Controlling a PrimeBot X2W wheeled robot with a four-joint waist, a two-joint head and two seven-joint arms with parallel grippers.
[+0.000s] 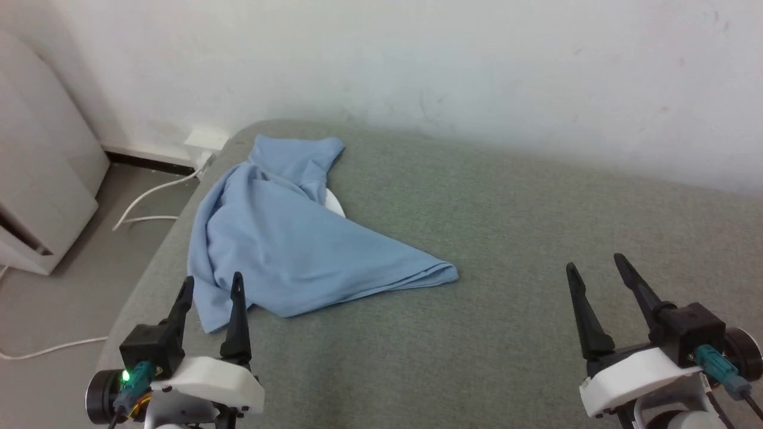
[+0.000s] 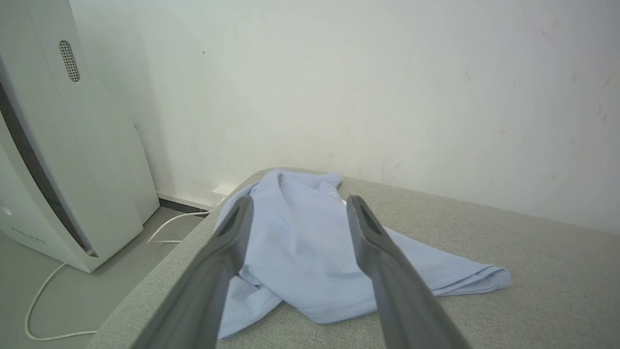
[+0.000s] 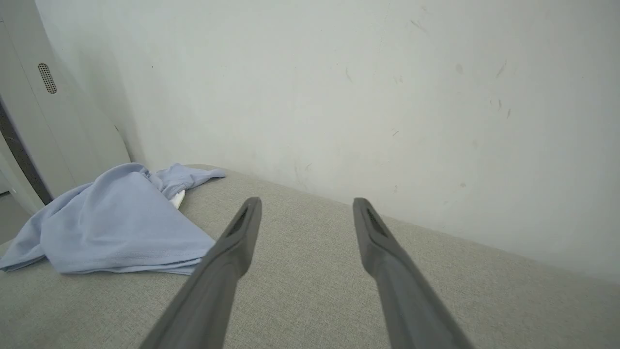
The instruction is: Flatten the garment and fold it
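Light blue shirt (image 1: 286, 238) lying crumpled on grey upholstered surface (image 1: 506, 238). Left hand (image 1: 213, 277), right hand (image 1: 594, 261) hovering, both spread, empty. Advising: pinching hem corners, pulling outward evenly.

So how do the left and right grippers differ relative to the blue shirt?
The left gripper faces the near edge of the crumpled light blue shirt; the right gripper faces bare grey upholstery. In the wrist views, the shirt sits between the left gripper's fingers but beside the right gripper's. Both are open and empty.
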